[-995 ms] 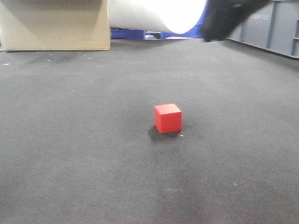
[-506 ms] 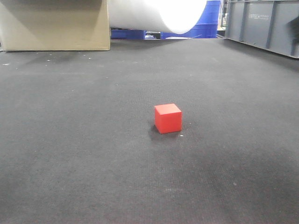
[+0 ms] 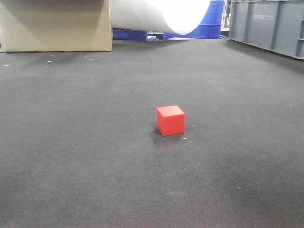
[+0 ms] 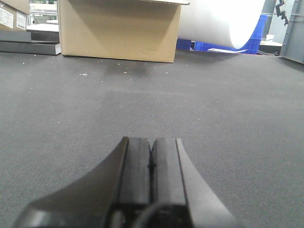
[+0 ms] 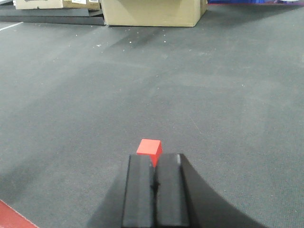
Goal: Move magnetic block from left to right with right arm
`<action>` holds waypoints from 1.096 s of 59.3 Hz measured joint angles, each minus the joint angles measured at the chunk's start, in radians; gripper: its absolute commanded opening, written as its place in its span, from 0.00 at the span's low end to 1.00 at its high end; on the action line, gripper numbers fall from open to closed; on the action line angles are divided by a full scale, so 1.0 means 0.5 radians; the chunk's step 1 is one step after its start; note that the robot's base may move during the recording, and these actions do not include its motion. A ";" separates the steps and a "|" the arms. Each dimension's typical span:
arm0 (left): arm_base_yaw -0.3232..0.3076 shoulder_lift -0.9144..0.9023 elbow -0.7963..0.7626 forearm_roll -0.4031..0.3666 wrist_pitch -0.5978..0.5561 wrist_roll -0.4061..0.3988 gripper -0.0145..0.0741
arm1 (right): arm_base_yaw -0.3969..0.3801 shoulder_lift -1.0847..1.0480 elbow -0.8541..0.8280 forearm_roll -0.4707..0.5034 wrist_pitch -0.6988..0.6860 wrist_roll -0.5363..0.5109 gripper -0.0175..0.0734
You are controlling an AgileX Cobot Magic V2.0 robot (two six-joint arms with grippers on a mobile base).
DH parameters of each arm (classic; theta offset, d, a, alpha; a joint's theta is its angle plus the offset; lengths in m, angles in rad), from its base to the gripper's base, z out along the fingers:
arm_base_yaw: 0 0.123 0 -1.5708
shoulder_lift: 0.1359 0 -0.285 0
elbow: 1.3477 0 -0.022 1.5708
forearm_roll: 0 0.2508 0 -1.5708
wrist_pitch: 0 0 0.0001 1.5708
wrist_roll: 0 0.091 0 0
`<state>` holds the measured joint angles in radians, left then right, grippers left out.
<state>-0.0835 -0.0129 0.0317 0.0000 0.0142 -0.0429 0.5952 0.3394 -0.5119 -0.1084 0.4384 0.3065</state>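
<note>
A small red magnetic block (image 3: 171, 120) sits flat on dark grey carpet (image 3: 85, 156), open floor all around it. A cardboard box (image 3: 56, 24) and grey crate (image 3: 266, 26) line the far edge. The right gripper (image 5: 154, 186), fingers pressed together and empty, is held high and back from the block. The left gripper (image 4: 151, 166) is likewise closed on nothing.

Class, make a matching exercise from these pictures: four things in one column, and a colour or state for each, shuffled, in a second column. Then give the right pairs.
Things:
1. block
2. cardboard box
3. left tool
4. crate

Colour or state:
A. grey, at the far right
B. shut, holding nothing
C. red, alone on the dark mat
D. tan, at the far left

Pairs: 1-C, 2-D, 3-B, 4-A
</note>
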 measured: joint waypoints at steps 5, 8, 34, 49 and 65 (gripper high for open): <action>0.000 0.000 0.000 0.000 0.000 0.000 0.03 | 0.000 0.000 0.000 0.000 0.003 0.000 0.31; 0.000 0.000 0.000 0.000 0.000 0.000 0.03 | 0.000 0.000 0.000 0.000 0.003 0.000 0.31; 0.000 0.000 0.000 0.000 0.000 0.000 0.03 | -0.019 0.000 0.082 0.169 -0.026 -0.085 0.31; 0.000 0.000 0.000 0.000 0.000 0.000 0.03 | -0.352 -0.073 0.246 0.396 -0.097 -0.437 0.31; 0.000 0.000 0.000 0.000 0.000 0.000 0.03 | -0.929 -0.459 0.535 0.401 -0.320 -0.579 0.31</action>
<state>-0.0835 -0.0129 0.0317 0.0000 0.0142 -0.0429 0.1308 0.1097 -0.2441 0.0922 0.2783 0.0169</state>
